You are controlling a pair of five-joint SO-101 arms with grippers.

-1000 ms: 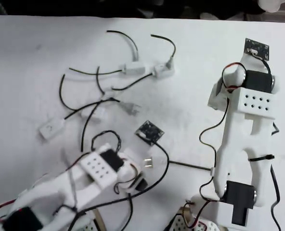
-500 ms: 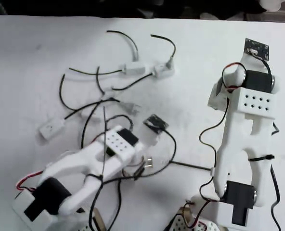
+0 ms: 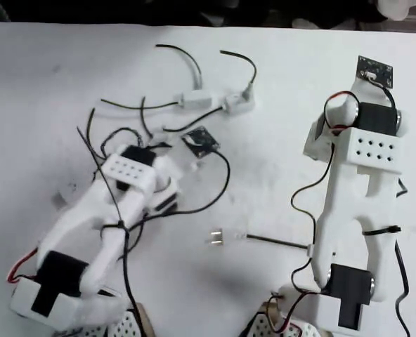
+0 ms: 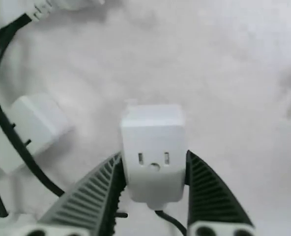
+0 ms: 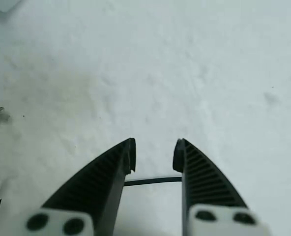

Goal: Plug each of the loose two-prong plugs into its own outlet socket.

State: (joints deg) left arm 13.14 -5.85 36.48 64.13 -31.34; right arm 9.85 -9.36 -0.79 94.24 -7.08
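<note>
A white outlet socket (image 4: 153,152) sits between the dark fingers (image 4: 99,196) of my left gripper (image 4: 153,169), which is shut on its two sides. Its slotted face is turned to the camera, and a black cord leaves its underside. In the high view the left arm (image 3: 127,179) is over the cable tangle at the left. A loose two-prong plug (image 3: 216,237) lies at front centre with its black cord (image 3: 278,243) running right. My right gripper (image 5: 154,155) is open above bare table, with that cord (image 5: 150,181) passing under its fingers. The right arm (image 3: 362,168) is folded at the right side.
Two more white sockets (image 3: 194,100) (image 3: 237,104) with black cords lie at the back centre. Another white block (image 4: 32,128) lies under a black cable beside the held socket. Loose black cables (image 3: 124,133) loop over the left half. The table's far edge (image 3: 208,27) runs along the top.
The left arm swung from beside the loose plug at front centre up and to the left, over the cable tangle. The plug stayed where it was. The right arm has not moved.
</note>
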